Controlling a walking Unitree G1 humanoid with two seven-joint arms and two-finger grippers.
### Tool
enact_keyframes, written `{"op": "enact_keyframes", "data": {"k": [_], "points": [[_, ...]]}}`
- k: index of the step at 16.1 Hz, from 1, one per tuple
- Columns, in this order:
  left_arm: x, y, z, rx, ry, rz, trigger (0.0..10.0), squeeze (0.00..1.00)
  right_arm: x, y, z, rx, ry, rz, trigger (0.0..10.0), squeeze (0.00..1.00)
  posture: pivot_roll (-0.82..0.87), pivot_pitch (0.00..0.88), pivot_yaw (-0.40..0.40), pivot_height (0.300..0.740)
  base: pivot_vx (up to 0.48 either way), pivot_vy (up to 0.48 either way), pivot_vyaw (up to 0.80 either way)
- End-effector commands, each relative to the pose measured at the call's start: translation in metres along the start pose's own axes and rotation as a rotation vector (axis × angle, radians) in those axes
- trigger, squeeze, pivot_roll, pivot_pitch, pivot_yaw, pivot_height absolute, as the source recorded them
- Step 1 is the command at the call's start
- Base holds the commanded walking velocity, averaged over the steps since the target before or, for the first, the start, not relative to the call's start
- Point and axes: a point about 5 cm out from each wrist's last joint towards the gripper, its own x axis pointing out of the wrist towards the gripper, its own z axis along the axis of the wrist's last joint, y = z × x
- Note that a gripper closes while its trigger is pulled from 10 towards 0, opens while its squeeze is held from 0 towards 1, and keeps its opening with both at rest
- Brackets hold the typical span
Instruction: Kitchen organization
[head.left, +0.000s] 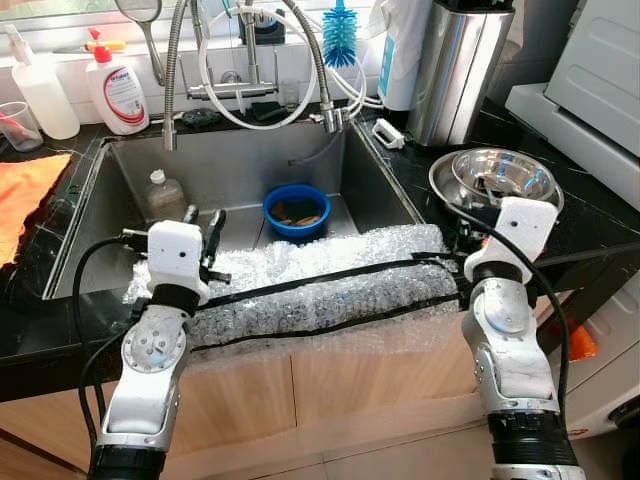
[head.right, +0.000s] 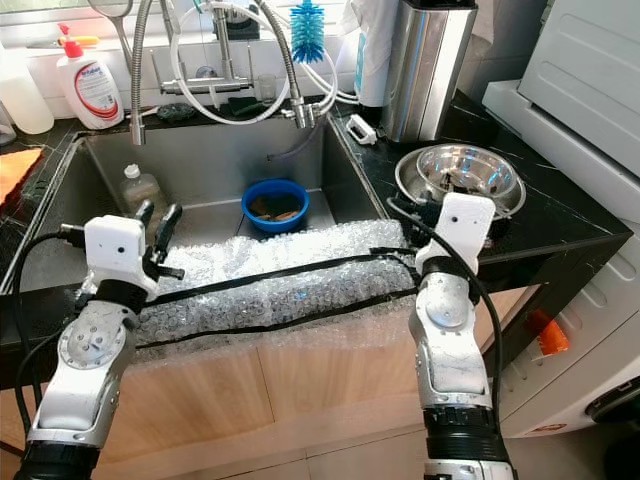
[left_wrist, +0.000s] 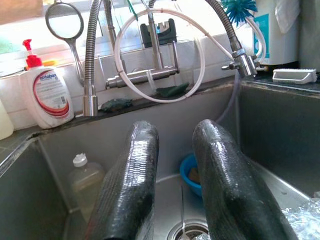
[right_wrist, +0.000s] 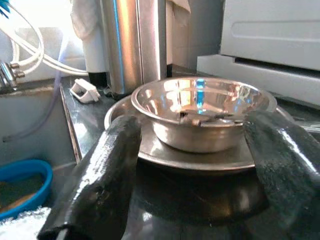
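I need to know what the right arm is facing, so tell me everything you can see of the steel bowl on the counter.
The steel bowl is shiny, round and metal, standing upright on a wider flat steel plate on the black counter, right of the sink and before a tall steel canister. Inside lie some small dark items that I cannot identify. The right tool is open, its fingers spread on either side of the bowl in the wrist view, short of touching it.
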Motion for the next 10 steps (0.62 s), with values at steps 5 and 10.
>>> {"op": "enact_keyframes", "data": {"k": [5,10], "points": [[-0.0008,-0.0009,-0.0002,0.019,0.001,-0.013,10.0,0.00,0.0076,0.0007,0.0033,0.020,-0.009,-0.023,10.0,0.00,0.00,0.000,0.005,0.740,0.000,0.000,0.00],[0.0000,-0.0032,-0.0002,0.024,-0.004,-0.023,10.0,0.00,0.0094,0.0000,0.0040,0.023,-0.020,-0.025,2.1,0.00,0.00,0.000,0.006,0.740,0.000,0.000,0.00]]}}
